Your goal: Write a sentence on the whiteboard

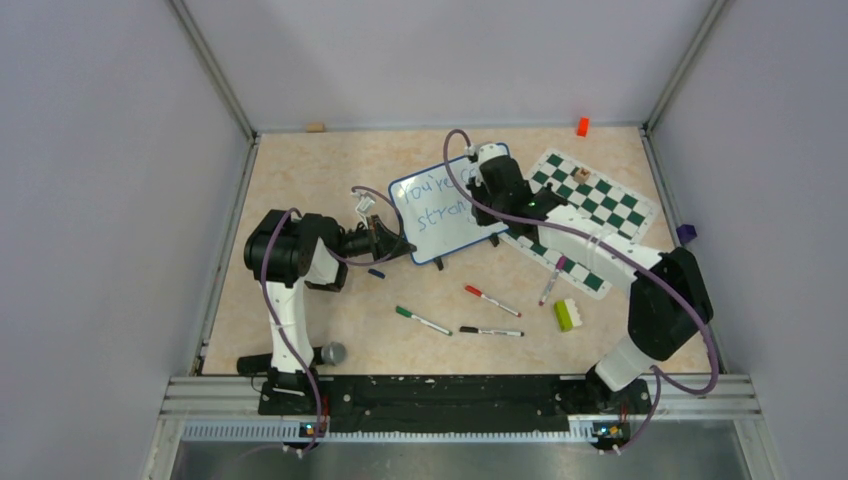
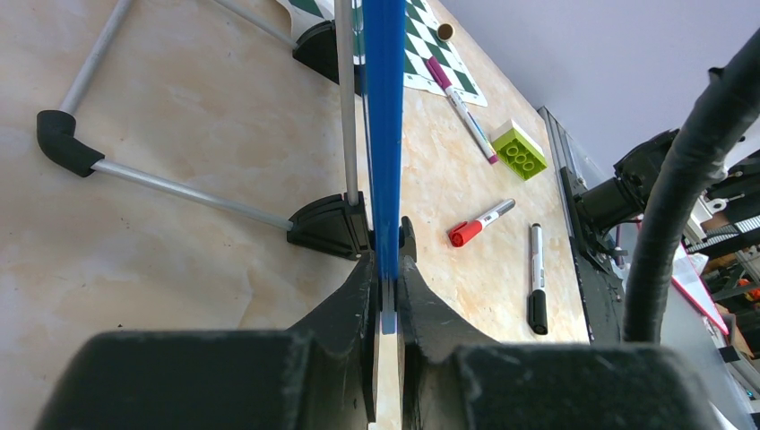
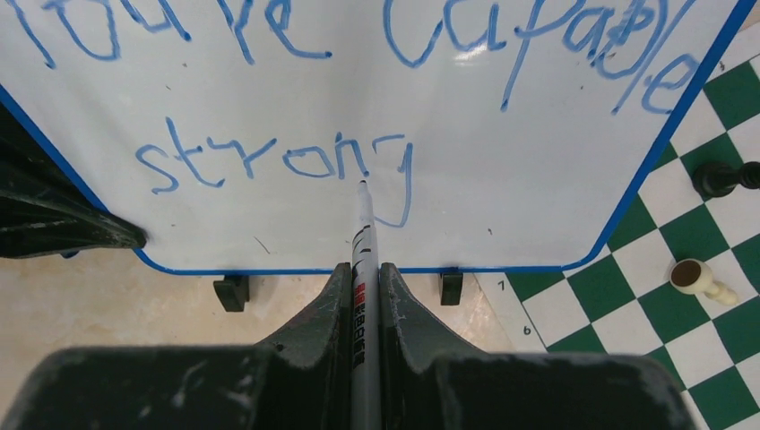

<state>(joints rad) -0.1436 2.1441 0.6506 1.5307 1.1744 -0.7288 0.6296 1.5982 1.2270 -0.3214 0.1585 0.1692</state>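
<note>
Plainly, the whiteboard (image 1: 455, 235) stood on its feet in the upper centre of the overhead view, just left of the chess mat (image 1: 590, 210). The sentence (image 1: 430, 200) read "You're capable" with "strong" beneath. The left gripper (image 2: 387, 296) was clamped on the board's blue edge. The right gripper (image 3: 363, 296) was closed around a marker (image 3: 361, 242), whose tip sat at the board between the "n" and the "g".

Risks, as I judged them:
- The marker pushing too hard could tip the board or slide it, should the left grip slip on the thin frame.
- A sideways drag of the tip could scrawl over "strong".

No container showed in any view. 4 spare markers and a green brick (image 1: 568, 314) lay loose on the worktop (image 1: 330, 160), lower centre.
</note>
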